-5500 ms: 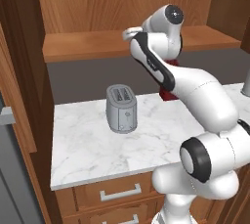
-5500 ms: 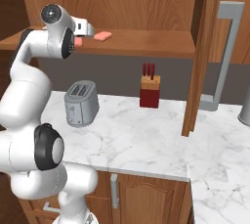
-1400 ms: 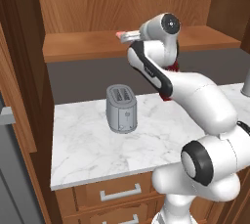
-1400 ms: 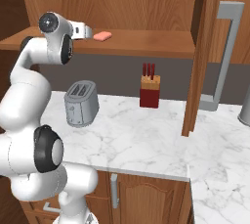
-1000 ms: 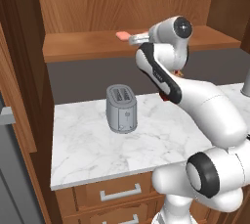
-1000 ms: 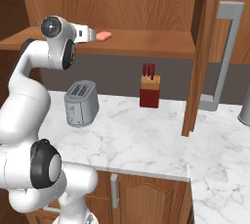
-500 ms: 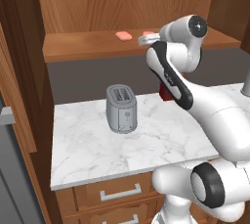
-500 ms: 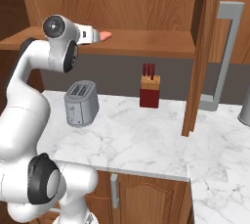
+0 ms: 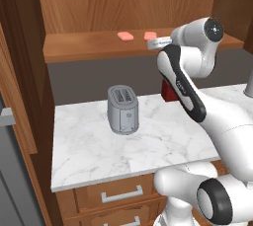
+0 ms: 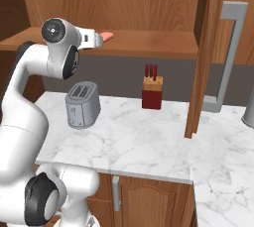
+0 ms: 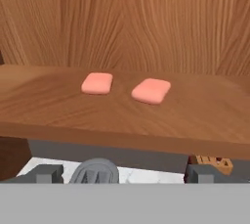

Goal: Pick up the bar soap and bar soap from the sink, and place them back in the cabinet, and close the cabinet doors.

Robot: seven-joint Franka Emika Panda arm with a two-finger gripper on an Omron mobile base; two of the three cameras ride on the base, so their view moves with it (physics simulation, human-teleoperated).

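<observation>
Two soaps: both salmon-pink rounded bar soaps (image 11: 97, 83) (image 11: 151, 91) lie side by side on the brown wooden cabinet's plank shelf (image 11: 122, 115), stowed.
Jaws: you've got the gripper (image 11: 122, 173) wide apart, empty, short of the shelf edge.
Next: doors, likely.

The arm (image 9: 197, 96) is glossy white, built of rounded tubular links. Dark grey discs cap its joints, and a black band runs along one link at 3 o'clock in the left base view. Its fingers (image 11: 49, 173) are small grey blocks.
</observation>
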